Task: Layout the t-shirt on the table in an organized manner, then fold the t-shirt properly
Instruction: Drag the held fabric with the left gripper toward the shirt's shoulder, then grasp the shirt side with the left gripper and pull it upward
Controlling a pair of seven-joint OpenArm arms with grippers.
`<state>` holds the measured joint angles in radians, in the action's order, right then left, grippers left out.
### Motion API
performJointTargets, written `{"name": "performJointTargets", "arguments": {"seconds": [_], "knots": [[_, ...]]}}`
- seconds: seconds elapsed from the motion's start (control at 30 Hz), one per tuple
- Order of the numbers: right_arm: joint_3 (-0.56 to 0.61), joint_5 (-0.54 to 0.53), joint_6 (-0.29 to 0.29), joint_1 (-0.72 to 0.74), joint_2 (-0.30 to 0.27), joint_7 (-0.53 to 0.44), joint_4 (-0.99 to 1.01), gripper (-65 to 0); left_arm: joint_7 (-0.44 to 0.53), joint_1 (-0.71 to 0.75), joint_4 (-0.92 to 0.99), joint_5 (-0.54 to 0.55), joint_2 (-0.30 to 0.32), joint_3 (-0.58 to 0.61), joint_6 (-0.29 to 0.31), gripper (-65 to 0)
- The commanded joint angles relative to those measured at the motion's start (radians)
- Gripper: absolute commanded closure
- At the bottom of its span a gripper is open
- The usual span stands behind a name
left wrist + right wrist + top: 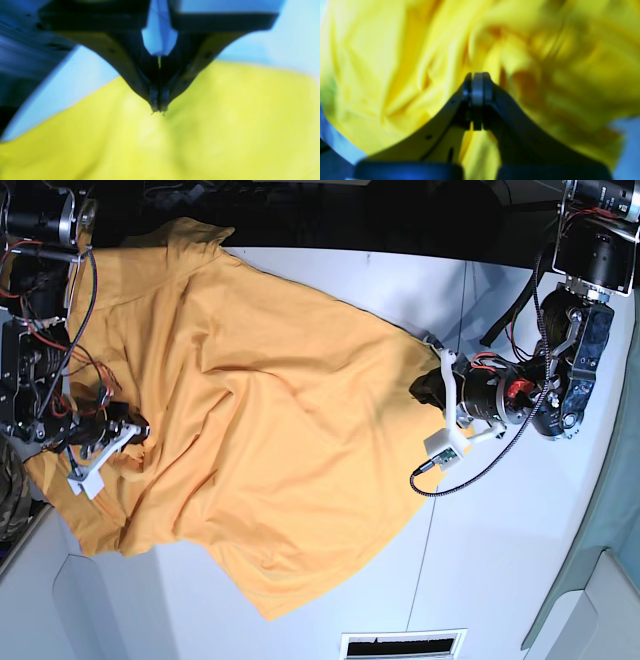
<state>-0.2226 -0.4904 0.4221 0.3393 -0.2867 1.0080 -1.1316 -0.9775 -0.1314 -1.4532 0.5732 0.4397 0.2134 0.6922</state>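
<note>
Your left gripper is closed and empty above the t-shirt near its three o'clock edge; your right gripper, jaws together, is empty above the t-shirt's left part; the t-shirt lies wrinkled across the table.

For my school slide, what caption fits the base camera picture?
Two robot arms, left gripper and right gripper, move closed and empty above opposite sides of a wrinkled t-shirt on the table.
</note>
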Motion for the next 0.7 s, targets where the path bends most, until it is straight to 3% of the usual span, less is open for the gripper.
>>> {"name": "performJointTargets", "arguments": {"seconds": [0.0, 0.2, 0.33, 0.43, 0.53, 0.67], "knots": [[-0.003, -0.018, 0.003, 0.0, -0.016, -0.014, -0.036, 0.0, 0.047, -0.043, -0.018, -0.009, 0.012, -0.01, -0.004, 0.0], [-0.007, -0.019, 0.002, -0.191, -0.015, -0.013, -0.188, 0.0, 0.1, -0.063, -0.014, -0.152, -0.007, 0.017, -0.082, 0.0], [-0.007, -0.018, 0.0, -0.304, -0.016, -0.013, -0.286, 0.0, 0.14, -0.069, 0.014, -0.228, -0.008, 0.095, -0.094, 0.0], [-0.007, -0.014, 0.0, -0.369, -0.016, -0.014, -0.32, 0.0, 0.175, -0.073, 0.055, -0.309, -0.008, 0.165, -0.146, 0.0], [-0.007, -0.014, 0.001, -0.423, -0.016, -0.046, -0.328, 0.0, 0.172, -0.073, 0.096, -0.335, -0.008, 0.225, -0.177, 0.0], [-0.007, 0.03, 0.0, -0.453, -0.015, -0.117, -0.324, 0.0, 0.117, -0.068, 0.114, -0.335, -0.006, 0.299, -0.172, 0.0]]}}
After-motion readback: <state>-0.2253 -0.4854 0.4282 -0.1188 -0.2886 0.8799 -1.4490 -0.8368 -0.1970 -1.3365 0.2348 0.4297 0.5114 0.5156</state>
